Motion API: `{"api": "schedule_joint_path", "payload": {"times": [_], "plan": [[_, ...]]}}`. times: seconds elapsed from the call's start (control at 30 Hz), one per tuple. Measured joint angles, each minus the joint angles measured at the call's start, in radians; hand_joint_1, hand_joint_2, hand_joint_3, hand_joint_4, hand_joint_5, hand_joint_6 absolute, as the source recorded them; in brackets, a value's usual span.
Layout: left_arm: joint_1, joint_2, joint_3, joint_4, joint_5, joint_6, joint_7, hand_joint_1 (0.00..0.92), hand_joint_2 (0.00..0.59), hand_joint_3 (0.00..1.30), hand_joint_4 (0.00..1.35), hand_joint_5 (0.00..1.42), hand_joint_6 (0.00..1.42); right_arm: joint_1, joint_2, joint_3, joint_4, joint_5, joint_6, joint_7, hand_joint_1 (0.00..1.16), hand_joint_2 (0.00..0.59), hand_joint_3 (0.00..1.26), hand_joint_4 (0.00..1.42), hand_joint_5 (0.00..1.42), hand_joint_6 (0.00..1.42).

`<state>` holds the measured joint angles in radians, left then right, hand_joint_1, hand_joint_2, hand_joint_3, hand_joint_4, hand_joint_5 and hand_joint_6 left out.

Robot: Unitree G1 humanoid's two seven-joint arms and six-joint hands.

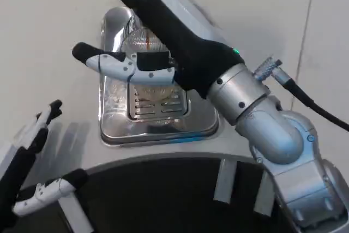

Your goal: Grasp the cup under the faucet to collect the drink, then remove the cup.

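The right hand (143,53) reaches over the chrome drip tray (158,118) on the white surface (49,36); its fingers (103,61) are spread open above a clear cup (143,39), seen only in part behind them, with a thin amber stream (148,39) running into it; the cup should stay level and steady under the flow; the left hand (32,162) waits at the near left, fingers apart.

Cup mostly hidden behind the right hand

The right hand (143,31) covers most of the cup (143,41) but does not grip it; the left hand (27,162) is cut off by the left edge.
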<state>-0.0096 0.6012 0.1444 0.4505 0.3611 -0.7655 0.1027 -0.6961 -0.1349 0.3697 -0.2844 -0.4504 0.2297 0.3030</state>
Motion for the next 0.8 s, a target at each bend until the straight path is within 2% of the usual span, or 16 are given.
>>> {"api": "schedule_joint_path", "payload": {"times": [0.1, 0.13, 0.23, 0.33, 0.53, 0.8], "plan": [[-0.040, -0.019, -0.001, -0.020, 0.002, 0.037, 0.012, 0.000, 0.043, 0.00, 0.00, 0.00, 0.00, -0.015, -0.030, 0.060, -0.039, -0.130, 0.040, 0.021, 0.53, 0.335, 0.00, 0.00, 0.00, 0.00], [-0.042, -0.019, -0.001, -0.023, 0.003, 0.038, 0.014, 0.000, 0.044, 0.00, 0.00, 0.00, 0.00, -0.016, -0.031, 0.063, -0.040, -0.137, 0.044, 0.023, 0.53, 0.335, 0.00, 0.00, 0.00, 0.00], [-0.066, -0.033, -0.001, -0.029, 0.026, 0.053, 0.062, 0.003, 0.045, 0.00, 0.00, 0.00, 0.00, -0.018, -0.035, 0.115, -0.089, -0.259, 0.100, 0.061, 0.53, 0.333, 0.00, 0.00, 0.00, 0.00], [-0.092, -0.045, -0.003, -0.029, 0.043, 0.059, 0.096, 0.021, 0.053, 0.00, 0.00, 0.00, 0.00, -0.014, -0.032, 0.150, -0.132, -0.348, 0.144, 0.099, 0.52, 0.332, 0.00, 0.00, 0.00, 0.00], [-0.126, -0.057, -0.014, -0.015, 0.079, 0.094, 0.152, 0.026, 0.054, 0.00, 0.00, 0.00, 0.00, 0.021, 0.002, 0.191, -0.203, -0.493, 0.207, 0.166, 0.52, 0.334, 0.00, 0.00, 0.00, 0.00], [-0.171, -0.070, -0.049, 0.009, 0.088, 0.125, 0.190, 0.017, 0.049, 0.00, 0.00, 0.00, 0.00, 0.065, 0.050, 0.196, -0.252, -0.592, 0.220, 0.214, 0.52, 0.343, 0.00, 0.00, 0.00, 0.00]]}}
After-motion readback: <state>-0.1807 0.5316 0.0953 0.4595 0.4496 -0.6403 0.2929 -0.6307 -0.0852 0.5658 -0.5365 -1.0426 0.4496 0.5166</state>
